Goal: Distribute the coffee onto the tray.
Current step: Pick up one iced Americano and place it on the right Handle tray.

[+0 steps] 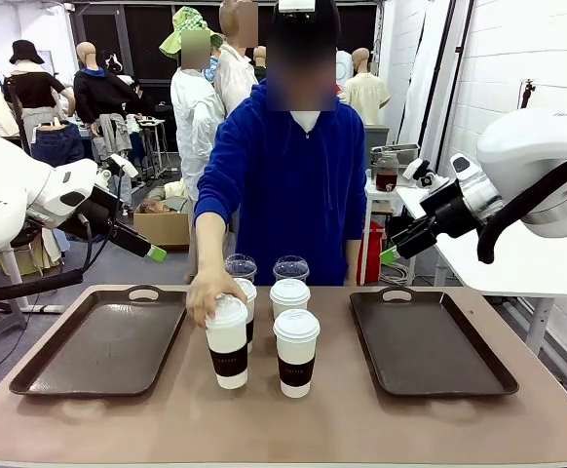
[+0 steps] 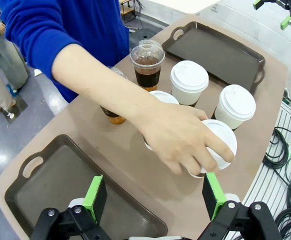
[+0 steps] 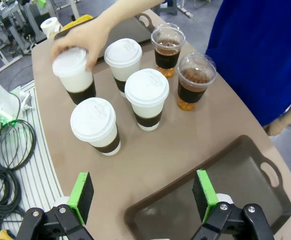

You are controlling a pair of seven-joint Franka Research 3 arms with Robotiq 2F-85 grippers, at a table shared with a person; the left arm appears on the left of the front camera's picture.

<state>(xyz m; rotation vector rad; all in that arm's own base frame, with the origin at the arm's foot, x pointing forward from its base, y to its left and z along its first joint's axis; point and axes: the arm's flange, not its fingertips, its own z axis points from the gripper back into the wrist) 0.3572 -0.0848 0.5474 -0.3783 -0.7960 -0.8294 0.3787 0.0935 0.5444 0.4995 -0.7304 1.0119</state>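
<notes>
Four white lidded paper cups with brown sleeves stand mid-table, with two clear dome-lidded cups of brown drink behind them. A person's hand grips the front-left paper cup; the same cup is seen from both wrists. The other paper cups stand untouched. My left gripper hovers open above the left tray, its fingers empty. Above the right tray, my right gripper is open and holds nothing.
Both dark trays are bare, one on each side of the cup cluster. The person in a blue top stands at the far edge, arm reaching over the cups. Cables hang past the table's near edge. A white side table stands at right.
</notes>
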